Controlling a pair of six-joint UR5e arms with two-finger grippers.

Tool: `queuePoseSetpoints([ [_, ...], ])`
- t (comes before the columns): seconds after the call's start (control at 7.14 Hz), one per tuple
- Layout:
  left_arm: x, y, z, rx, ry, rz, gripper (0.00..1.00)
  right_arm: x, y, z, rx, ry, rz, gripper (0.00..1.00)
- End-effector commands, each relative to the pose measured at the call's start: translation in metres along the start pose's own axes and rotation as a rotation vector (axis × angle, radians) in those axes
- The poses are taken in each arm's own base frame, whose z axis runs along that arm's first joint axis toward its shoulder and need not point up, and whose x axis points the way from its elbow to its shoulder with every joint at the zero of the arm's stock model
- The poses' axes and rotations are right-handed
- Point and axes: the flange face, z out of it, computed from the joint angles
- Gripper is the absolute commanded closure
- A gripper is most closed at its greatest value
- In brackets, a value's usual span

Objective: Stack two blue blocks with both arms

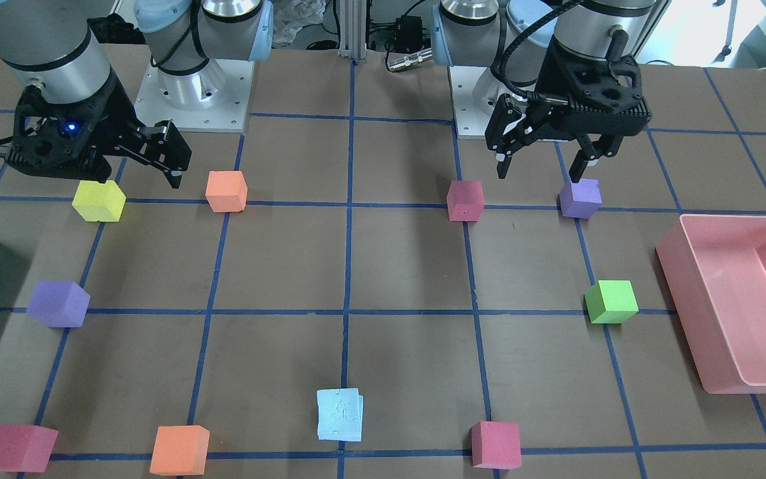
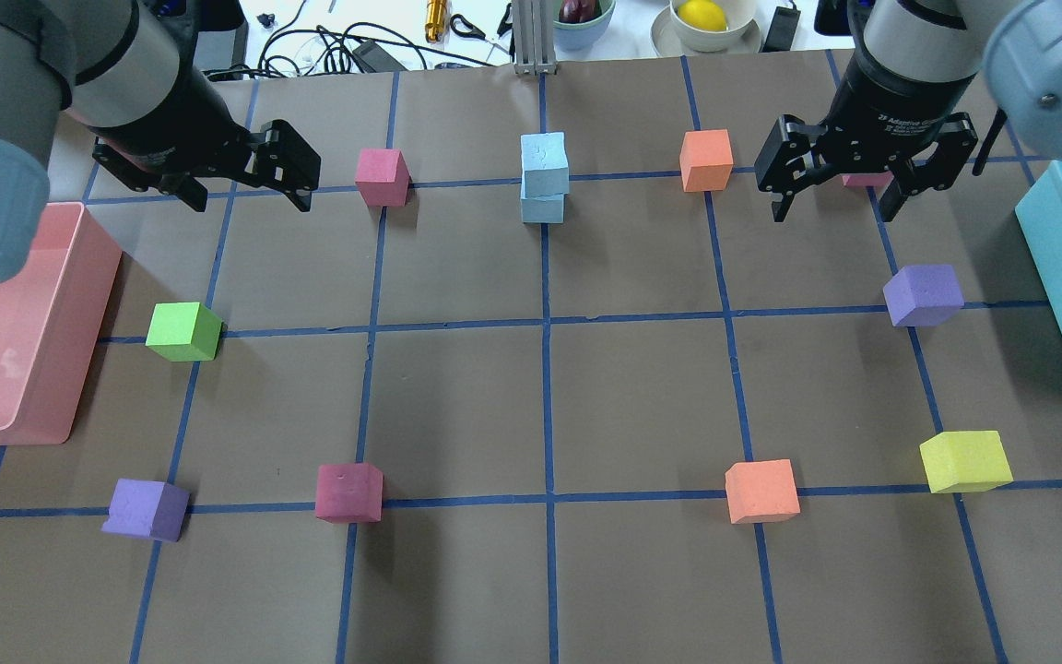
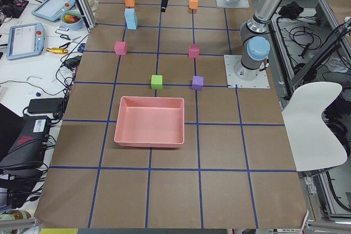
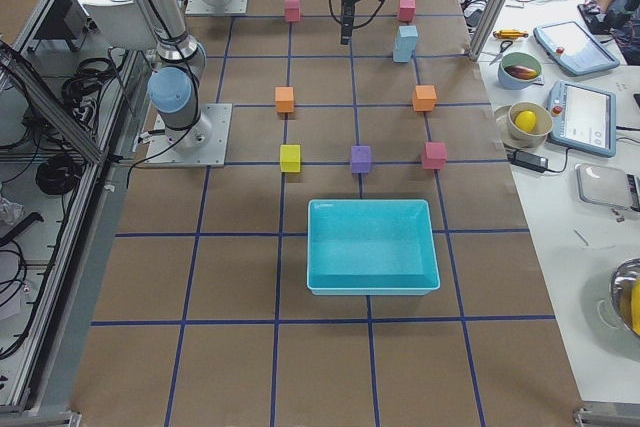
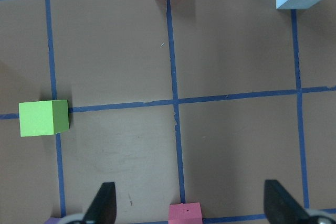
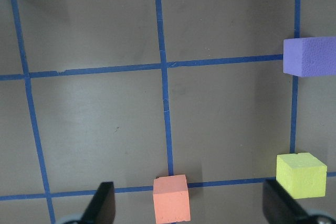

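The two pale sky-blue foam cubes sit one on the other at the far middle of the brown paper-covered table (image 2: 457,406), on the central blue tape line; the upper blue cube (image 2: 545,162) rests on the lower blue cube (image 2: 542,208), turned or shifted a little, so that in the front-facing view a thin edge of the lower one shows past the upper one's side; by my reading the stack is made and stands free of both arms

The left black two-finger gripper (image 2: 245,189) hangs above the table on one side of the stack, jaws spread wide and empty; the right black two-finger gripper (image 2: 835,201) hangs on the other side, also spread wide with nothing between its fingers; both wrist views show a cube on the table below, seen between the fingertips

What matters for any further move: the stack lies between the two grippers, well apart from each and about equally far, so neither arm is clearly nearer; from the left wrist camera it shows at the upper right corner, away from the jaws' line; being cubes, they have no long axis to line up on; a magenta foam cube (image 2: 382,177) and an orange foam cube (image 2: 706,160) stand between the grippers and the stack, so a sideways sweep could knock them; a lift clear looks safest
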Motion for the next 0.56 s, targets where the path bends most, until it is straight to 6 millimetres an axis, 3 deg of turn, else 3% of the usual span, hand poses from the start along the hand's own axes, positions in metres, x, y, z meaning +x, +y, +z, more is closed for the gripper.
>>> queuePoseSetpoints([
  [0.0,-0.0082,-0.0045,-0.0057,0.012,-0.001,-0.015,0.0,0.0003,-0.0001,0.0,0.0,0.001,-0.003,0.0],
  [0.42,-0.0097,-0.0039,-0.0016,0.001,-0.001,-0.018,0.0,0.0003,-0.0001,0.0,0.0,0.001,-0.003,0.0],
])
